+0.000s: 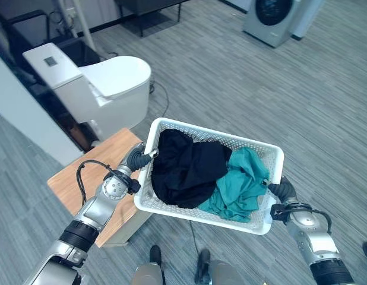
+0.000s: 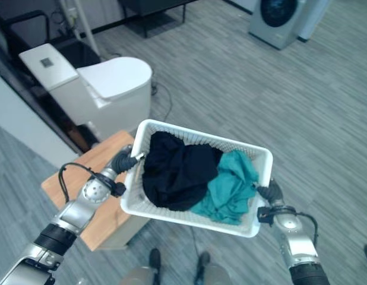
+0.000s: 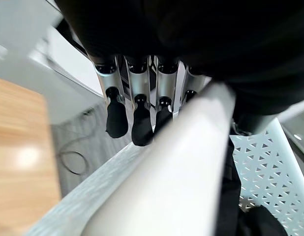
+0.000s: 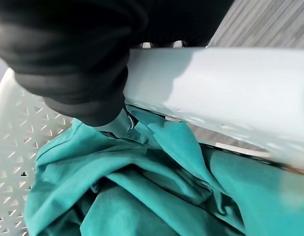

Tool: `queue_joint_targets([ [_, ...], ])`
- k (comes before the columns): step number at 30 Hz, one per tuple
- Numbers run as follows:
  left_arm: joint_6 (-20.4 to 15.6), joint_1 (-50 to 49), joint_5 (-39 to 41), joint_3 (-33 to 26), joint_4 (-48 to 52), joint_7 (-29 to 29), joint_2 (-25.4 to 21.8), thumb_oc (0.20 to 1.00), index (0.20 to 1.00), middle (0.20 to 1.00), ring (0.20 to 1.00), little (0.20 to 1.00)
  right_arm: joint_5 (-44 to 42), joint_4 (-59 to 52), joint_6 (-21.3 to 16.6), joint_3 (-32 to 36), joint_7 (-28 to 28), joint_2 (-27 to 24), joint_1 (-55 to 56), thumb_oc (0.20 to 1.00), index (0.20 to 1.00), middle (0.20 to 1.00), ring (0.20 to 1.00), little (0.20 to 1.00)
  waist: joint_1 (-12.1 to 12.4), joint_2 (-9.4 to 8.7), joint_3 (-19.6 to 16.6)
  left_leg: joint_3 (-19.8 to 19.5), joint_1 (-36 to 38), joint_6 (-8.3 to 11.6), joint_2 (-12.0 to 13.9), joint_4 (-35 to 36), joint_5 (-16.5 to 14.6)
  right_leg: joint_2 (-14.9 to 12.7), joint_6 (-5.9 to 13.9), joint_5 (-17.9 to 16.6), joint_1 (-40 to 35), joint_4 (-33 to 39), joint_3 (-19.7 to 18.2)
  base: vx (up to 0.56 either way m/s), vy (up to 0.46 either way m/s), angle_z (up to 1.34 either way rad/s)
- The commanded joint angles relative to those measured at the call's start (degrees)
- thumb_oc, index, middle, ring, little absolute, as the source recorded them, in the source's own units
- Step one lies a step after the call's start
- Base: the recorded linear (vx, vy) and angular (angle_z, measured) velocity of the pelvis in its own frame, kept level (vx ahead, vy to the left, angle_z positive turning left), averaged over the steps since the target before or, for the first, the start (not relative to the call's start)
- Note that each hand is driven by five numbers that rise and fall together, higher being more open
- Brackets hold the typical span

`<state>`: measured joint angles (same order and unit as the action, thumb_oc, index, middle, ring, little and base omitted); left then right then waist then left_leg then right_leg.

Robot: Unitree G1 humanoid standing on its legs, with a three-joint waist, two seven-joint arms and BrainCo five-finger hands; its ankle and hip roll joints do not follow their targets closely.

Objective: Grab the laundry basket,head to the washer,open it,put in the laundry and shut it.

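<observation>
Left hand [image 1: 136,159] curls its fingers [image 3: 142,123] round one end rim of the white perforated plastic laundry basket [image 1: 262,222]; right hand [image 1: 281,190] grips the opposite rim. Both carry it beside a light wooden table [image 1: 70,181], black cloth [image 1: 183,169] and teal cloth [image 1: 240,187] inside.

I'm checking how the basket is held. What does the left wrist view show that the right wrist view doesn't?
Left wrist view alone: the left robot hand, fingers curled over the basket rim, a wooden table, and black laundry. Right wrist view alone: teal laundry and the right robot hand at the rim. Both share the white perforated basket and grey floor.
</observation>
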<state>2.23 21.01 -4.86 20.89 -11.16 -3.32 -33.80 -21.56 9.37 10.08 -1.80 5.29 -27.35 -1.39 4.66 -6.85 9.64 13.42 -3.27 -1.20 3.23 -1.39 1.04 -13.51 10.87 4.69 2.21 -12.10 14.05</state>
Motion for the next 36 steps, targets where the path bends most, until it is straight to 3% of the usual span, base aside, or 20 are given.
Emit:
queue_joint_targets([
  [1,-2.61,3.58,0.92,-4.54,0.20,-2.91,-1.39,0.200,0.200,0.200,0.200,0.200,-0.49,-4.46,-5.31,1.49,-2.83,-3.44,-0.46,0.200,0.200,0.200,0.200,0.200,0.98,0.31,-4.31,-3.44,0.92,-1.08,-3.10,1.76,-5.79,1.57,-0.58,-5.22,-2.89,6.19,-0.68,-0.04,-0.106,-0.52],
  [5,-2.53,2.38,0.94,-3.98,0.03,-1.88,-0.66,0.200,0.200,0.200,0.200,0.200,-1.00,-5.03,-5.50,2.35,-3.01,-3.65,1.16,0.200,0.200,0.200,0.200,0.200,0.48,0.10,-4.50,-3.00,1.09,0.48,-1.55,2.93,-3.59,3.51,-1.57,-2.38,-5.14,9.91,0.16,-0.07,-0.133,-0.20],
  [12,-2.48,4.40,1.00,-2.19,-1.28,-1.41,0.83,0.200,0.200,0.200,0.200,0.200,-2.67,-6.26,-5.96,3.76,-2.94,-5.57,3.50,0.200,0.200,0.200,0.200,0.200,-0.48,0.11,-3.67,-4.34,0.05,2.77,0.25,5.72,0.58,5.98,-2.45,-1.89,-6.54,14.29,1.89,-0.10,-0.122,0.03],
  [21,-2.27,10.62,-0.09,2.33,-3.79,-1.02,3.52,0.200,0.200,0.200,0.200,0.200,-4.81,-9.57,-6.94,5.57,-3.42,-8.28,7.35,0.200,0.200,0.200,0.200,0.200,-2.68,0.99,-1.71,-8.24,-2.11,4.90,2.54,5.75,4.04,9.95,-5.18,-0.62,-6.53,14.75,0.57,-0.07,-0.111,0.24],
  [25,-2.35,11.17,0.93,1.82,-3.76,-1.36,3.69,0.200,0.200,0.200,0.200,0.200,-6.02,-10.23,-7.33,5.22,-3.41,-8.59,7.54,0.200,0.200,0.200,0.200,0.200,-2.59,0.69,-0.22,-8.87,-3.28,6.02,5.40,0.96,3.81,11.65,-6.38,-0.08,-7.34,14.65,0.31,-0.04,-0.207,0.02],
  [29,-2.38,11.13,2.71,0.32,-3.99,-2.33,3.72,0.200,0.200,0.200,0.200,0.200,-8.03,-10.87,-7.38,4.42,-3.75,-9.12,7.66,0.200,0.200,0.200,0.200,0.200,-1.93,0.13,1.41,-12.16,-4.81,5.49,6.54,-5.00,2.37,12.97,-7.51,-0.06,-7.74,14.20,-1.48,-0.01,-0.160,-0.08],
  [30,-2.40,11.00,3.15,-0.24,-3.92,-2.62,3.70,0.200,0.200,0.200,0.200,0.200,-8.42,-11.03,-7.36,4.23,-3.82,-9.32,7.65,0.200,0.200,0.200,0.200,0.200,-1.53,0.17,2.23,-14.34,-5.44,5.13,5.49,-7.83,0.97,13.24,-7.79,0.08,-8.13,13.97,-2.10,0.02,-0.205,-0.14],
  [31,-2.40,10.71,3.25,-1.08,-3.75,-3.37,3.34,0.200,0.200,0.200,0.200,0.200,-8.92,-11.09,-7.30,3.86,-4.05,-9.58,7.36,0.200,0.200,0.200,0.200,0.200,-0.86,0.22,2.69,-19.73,-6.66,3.62,-0.16,-10.27,-1.78,13.72,-8.15,0.10,-8.20,13.96,-3.63,0.04,-0.161,-0.17],
  [32,-2.41,10.73,3.30,-1.30,-3.69,-3.45,3.06,0.200,0.200,0.200,0.200,0.200,-8.91,-10.89,-7.15,3.82,-4.08,-9.57,7.02,0.200,0.200,0.200,0.200,0.200,-0.81,0.07,2.63,-21.47,-8.38,3.25,-3.17,-11.58,-2.01,13.71,-8.07,-0.03,-8.12,13.82,-3.91,0.06,-0.137,-0.34],
  [34,-2.32,10.25,3.01,-1.53,-3.60,-3.61,2.59,0.200,0.200,0.200,0.200,0.200,-8.93,-10.43,-7.17,3.19,-4.20,-9.05,6.32,0.200,0.200,0.200,0.200,0.200,-0.73,0.36,2.17,-21.41,-9.33,2.35,-5.98,-10.70,-2.30,14.35,-8.23,0.29,-8.06,13.42,-4.57,0.10,-0.065,-0.57],
  [36,-2.14,9.86,3.08,-1.50,-3.79,-3.53,2.17,0.200,0.200,0.200,0.200,0.200,-8.75,-9.34,-7.17,2.08,-3.86,-8.50,4.87,0.200,0.200,0.200,0.200,0.200,-0.04,0.55,1.87,-20.14,-12.05,1.84,-8.15,-9.90,-0.39,15.14,-8.47,1.29,-8.28,12.72,-5.37,0.11,-0.027,-0.51],
])
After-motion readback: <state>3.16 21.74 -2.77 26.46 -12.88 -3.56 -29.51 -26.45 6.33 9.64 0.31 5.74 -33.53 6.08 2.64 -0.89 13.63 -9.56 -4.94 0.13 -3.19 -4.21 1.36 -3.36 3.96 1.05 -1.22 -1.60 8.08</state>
